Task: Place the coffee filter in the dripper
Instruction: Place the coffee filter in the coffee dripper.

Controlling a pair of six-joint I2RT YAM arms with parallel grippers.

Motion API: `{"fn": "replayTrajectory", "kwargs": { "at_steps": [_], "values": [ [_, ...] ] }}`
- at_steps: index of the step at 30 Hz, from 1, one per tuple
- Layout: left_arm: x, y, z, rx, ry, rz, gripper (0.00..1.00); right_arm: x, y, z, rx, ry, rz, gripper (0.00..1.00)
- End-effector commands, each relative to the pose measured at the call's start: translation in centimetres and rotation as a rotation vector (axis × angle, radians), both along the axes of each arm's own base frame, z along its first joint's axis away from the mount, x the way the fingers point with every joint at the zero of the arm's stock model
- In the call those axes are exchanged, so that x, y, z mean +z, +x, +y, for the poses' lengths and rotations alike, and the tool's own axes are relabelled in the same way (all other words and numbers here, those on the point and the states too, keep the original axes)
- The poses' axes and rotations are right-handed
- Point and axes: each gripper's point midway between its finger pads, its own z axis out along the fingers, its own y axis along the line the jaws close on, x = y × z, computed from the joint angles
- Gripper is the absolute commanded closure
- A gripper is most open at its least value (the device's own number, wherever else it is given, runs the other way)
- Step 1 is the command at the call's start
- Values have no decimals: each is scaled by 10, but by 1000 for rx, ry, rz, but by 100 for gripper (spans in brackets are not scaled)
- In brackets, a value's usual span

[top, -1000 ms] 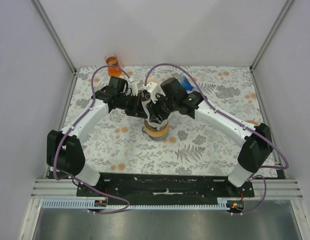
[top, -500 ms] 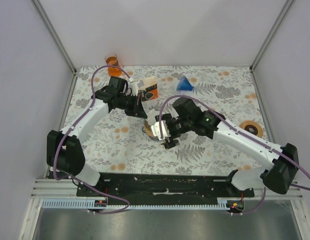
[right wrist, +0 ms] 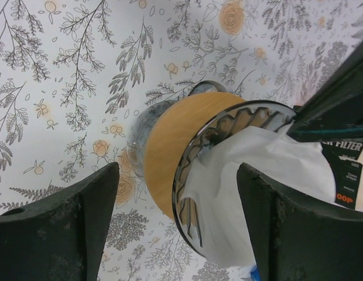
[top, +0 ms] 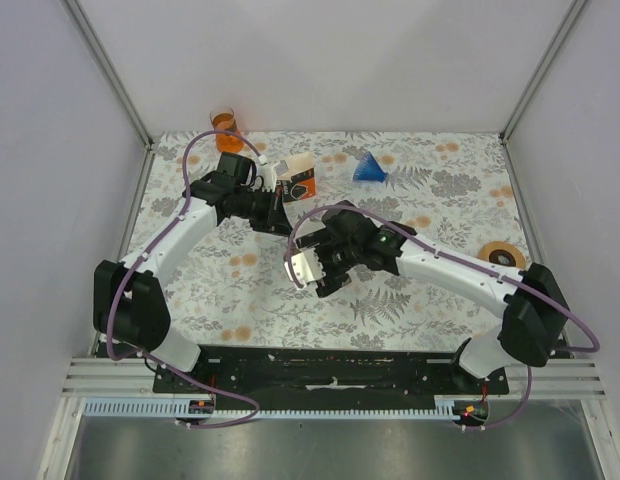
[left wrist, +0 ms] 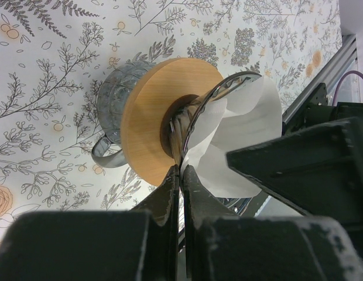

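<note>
In the left wrist view the glass dripper (left wrist: 147, 111), with its wooden collar, stands on a clear glass mug (left wrist: 111, 99). The white coffee filter (left wrist: 243, 132) sits inside its cone, its upper edge sticking out past the rim. My left gripper (left wrist: 181, 171) is shut on the dripper's rim. My right gripper (right wrist: 187, 225) is open, its fingers wide apart on either side of the dripper (right wrist: 170, 152) and filter (right wrist: 263, 175), touching neither. In the top view the right gripper (top: 310, 266) hides most of the dripper, with the left gripper (top: 286, 222) just behind it.
A box of filters (top: 298, 180) and a blue funnel (top: 368, 167) stand at the back of the floral tablecloth. An orange cup (top: 223, 121) is at the back left corner. A roll of tape (top: 501, 255) lies at the right.
My right gripper has opened, let go of the filter and swung from behind the dripper round to its near side. The left gripper has kept its hold on the rim.
</note>
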Motion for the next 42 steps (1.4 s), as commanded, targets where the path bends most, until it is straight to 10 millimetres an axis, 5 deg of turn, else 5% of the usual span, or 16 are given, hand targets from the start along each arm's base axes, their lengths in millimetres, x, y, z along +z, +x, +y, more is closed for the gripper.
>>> {"fn": "replayTrajectory", "kwargs": {
  "at_steps": [1, 5, 10, 24, 27, 29, 32, 37, 42],
  "values": [
    [21, 7, -3, -34, -19, -90, 98, 3, 13, 16, 6, 12, -35, 13],
    [22, 7, -2, -31, -18, -93, 98, -4, 15, 17, -13, -7, -9, 21],
    [21, 7, -2, -32, -20, -89, 98, -5, 15, 16, -29, -11, 5, 48],
    [19, 8, -2, -28, -14, -87, 98, -18, 11, 14, -26, -35, 37, 81],
    [18, 7, -2, -28, -14, -82, 98, -22, 10, 13, -25, -44, 47, 76],
    [17, 7, -3, -30, -16, -80, 98, -23, 13, 12, -44, -49, 43, 55],
    [18, 7, -3, -30, -19, -81, 98, -23, 14, 13, -53, -55, 43, 40],
    [16, 6, -4, -32, -23, -74, 98, -34, 25, 16, -83, -91, 36, 45],
    [17, 7, -3, -30, -24, -77, 98, -42, 28, 14, -96, -111, 42, 69]
  ]
}}
